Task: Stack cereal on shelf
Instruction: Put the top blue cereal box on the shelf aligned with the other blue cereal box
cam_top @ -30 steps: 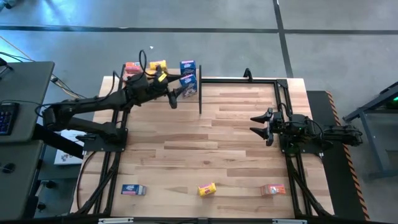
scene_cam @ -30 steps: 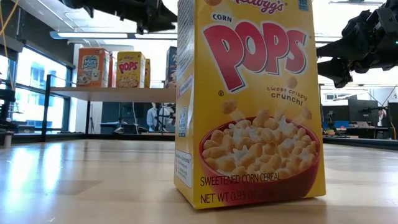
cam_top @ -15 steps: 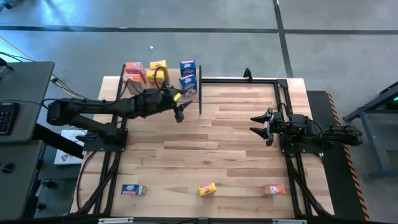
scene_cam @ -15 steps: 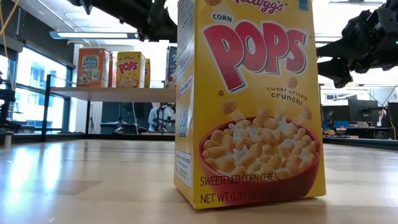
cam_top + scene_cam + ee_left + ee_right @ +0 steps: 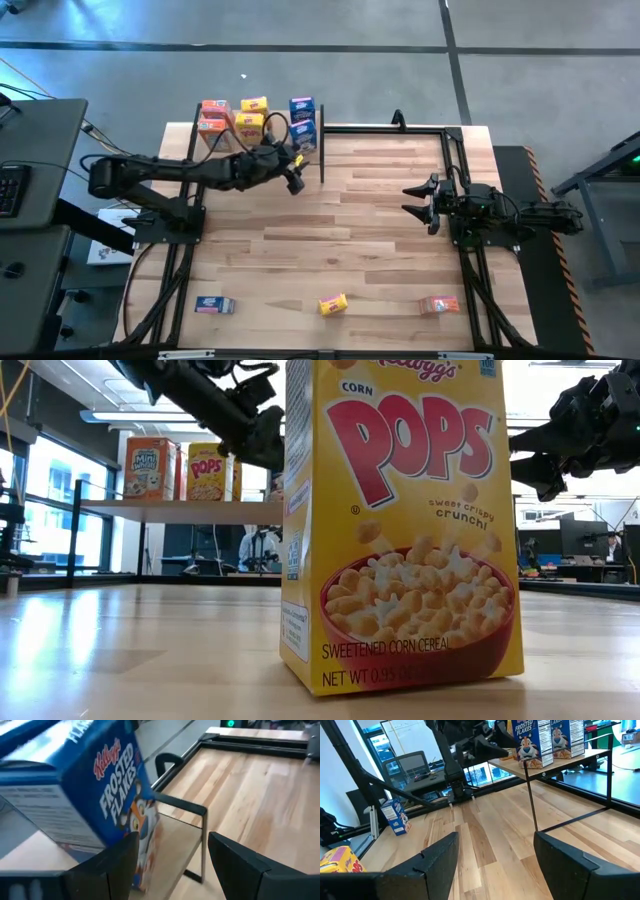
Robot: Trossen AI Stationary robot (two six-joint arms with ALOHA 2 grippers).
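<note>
From above you get the whole layout. The shelf (image 5: 262,140) stands at the bench's (image 5: 330,230) far left corner, with six cereal boxes on it: two orange-red (image 5: 211,113), two yellow (image 5: 250,117) and two blue (image 5: 303,117). Three more boxes lie along the near edge: a blue one (image 5: 214,305), a yellow one (image 5: 332,304) and an orange-red one (image 5: 437,304).

The left gripper (image 5: 292,176) sits just off the shelf's near edge. The right gripper (image 5: 418,200) waits over the bench's right side, well apart from any box.

Only the low view gives you the yellow box's (image 5: 400,525) print: "Kellogg's", "CORN POPS", "sweet crispy crunch!" and "SWEETENED CORN CEREAL". Behind it, the shelf (image 5: 180,510) carries a "Mini Wheats" box (image 5: 151,468) and a "POPS" box (image 5: 211,472).

Your left wrist view shows what the overhead cannot: the left fingers (image 5: 112,865) stand spread and empty, with a blue "Kellogg's FROSTED FLAKES" box (image 5: 95,805) just beyond them on the shelf. The right wrist view shows its fingers (image 5: 437,857) spread too, holding nothing, and two "FROSTED FLAKES" boxes (image 5: 543,740) across the bench.
</note>
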